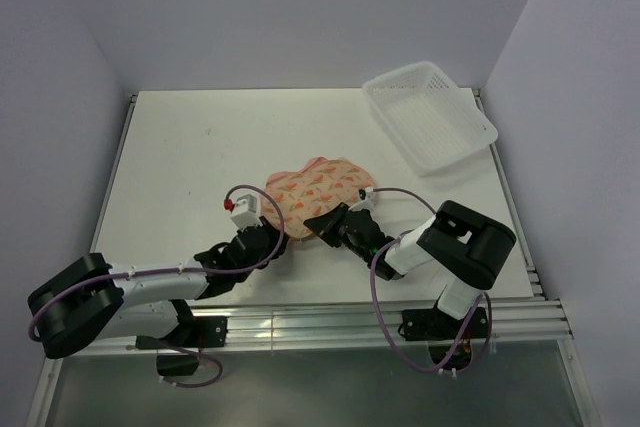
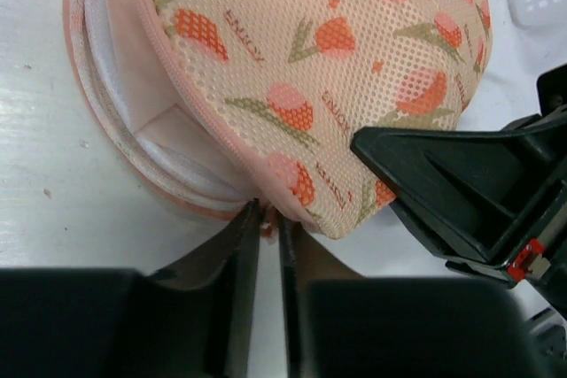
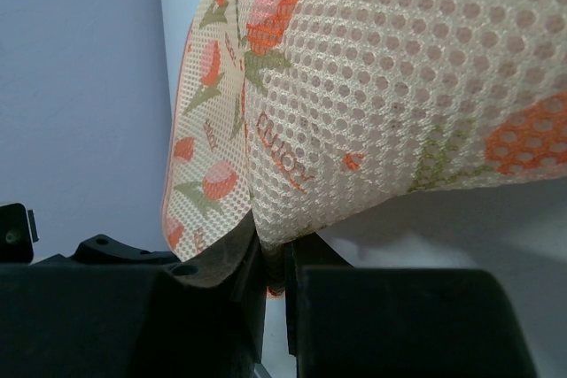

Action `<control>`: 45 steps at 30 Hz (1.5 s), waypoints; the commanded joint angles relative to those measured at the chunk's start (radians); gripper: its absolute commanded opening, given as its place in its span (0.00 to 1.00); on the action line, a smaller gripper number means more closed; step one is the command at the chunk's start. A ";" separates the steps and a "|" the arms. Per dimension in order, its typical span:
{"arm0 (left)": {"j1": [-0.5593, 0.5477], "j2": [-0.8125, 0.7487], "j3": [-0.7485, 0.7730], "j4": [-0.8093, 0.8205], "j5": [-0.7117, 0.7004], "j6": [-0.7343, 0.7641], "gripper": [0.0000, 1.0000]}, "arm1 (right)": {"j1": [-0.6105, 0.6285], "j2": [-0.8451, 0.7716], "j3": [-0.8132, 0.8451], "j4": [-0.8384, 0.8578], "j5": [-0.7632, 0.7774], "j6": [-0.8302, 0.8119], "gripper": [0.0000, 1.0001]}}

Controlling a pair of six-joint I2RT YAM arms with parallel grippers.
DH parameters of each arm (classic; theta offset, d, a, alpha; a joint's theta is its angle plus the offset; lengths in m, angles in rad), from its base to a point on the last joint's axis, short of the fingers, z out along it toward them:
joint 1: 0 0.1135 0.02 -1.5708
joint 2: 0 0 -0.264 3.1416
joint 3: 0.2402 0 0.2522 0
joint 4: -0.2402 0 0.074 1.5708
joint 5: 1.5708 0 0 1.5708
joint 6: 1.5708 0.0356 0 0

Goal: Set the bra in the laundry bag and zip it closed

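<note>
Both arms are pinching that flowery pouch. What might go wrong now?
The laundry bag gapes on one side, with pale fabric, likely the bra, beside the zipper; it might snag. The left tool pinches only a sliver at the zipper edge and may slip off. The right tool holds just the bag's rim, so the bag could bunch when pulled.

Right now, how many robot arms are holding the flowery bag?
2. The left arm pinches the bag at its near-left edge with its jaws. The right arm pinches the near edge further right. No other arm shows.
</note>
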 commanded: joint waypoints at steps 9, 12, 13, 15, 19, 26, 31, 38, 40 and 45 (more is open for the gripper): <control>0.000 -0.003 0.069 -0.005 -0.113 0.075 0.00 | 0.003 -0.005 -0.010 0.068 -0.005 -0.007 0.00; 0.002 -0.007 0.062 0.007 -0.184 0.098 0.00 | 0.003 0.004 -0.012 0.077 -0.011 -0.004 0.00; 0.003 -0.002 0.063 0.010 -0.205 0.105 0.00 | 0.003 0.006 -0.012 0.082 -0.013 -0.004 0.00; 0.011 0.033 0.068 0.051 -0.225 0.139 0.00 | 0.003 0.014 -0.010 0.086 -0.017 -0.004 0.00; 0.014 0.143 0.059 0.175 -0.213 0.168 0.01 | 0.003 0.020 -0.014 0.102 -0.025 -0.003 0.00; 0.005 0.175 0.016 0.243 -0.176 0.122 0.54 | 0.003 0.015 -0.017 0.102 -0.022 -0.007 0.00; -0.008 -0.024 -0.040 0.096 -0.202 0.079 0.73 | 0.003 0.018 -0.010 0.102 -0.019 -0.003 0.00; -0.020 -0.232 -0.066 -0.053 -0.134 0.098 0.51 | 0.003 0.015 -0.003 0.102 -0.010 0.002 0.00; -0.026 -0.292 -0.067 -0.108 -0.103 0.105 0.43 | 0.001 0.014 0.002 0.096 -0.008 0.001 0.00; -0.055 -0.405 -0.084 -0.212 -0.028 0.073 0.16 | 0.001 0.015 0.020 0.084 -0.010 -0.004 0.00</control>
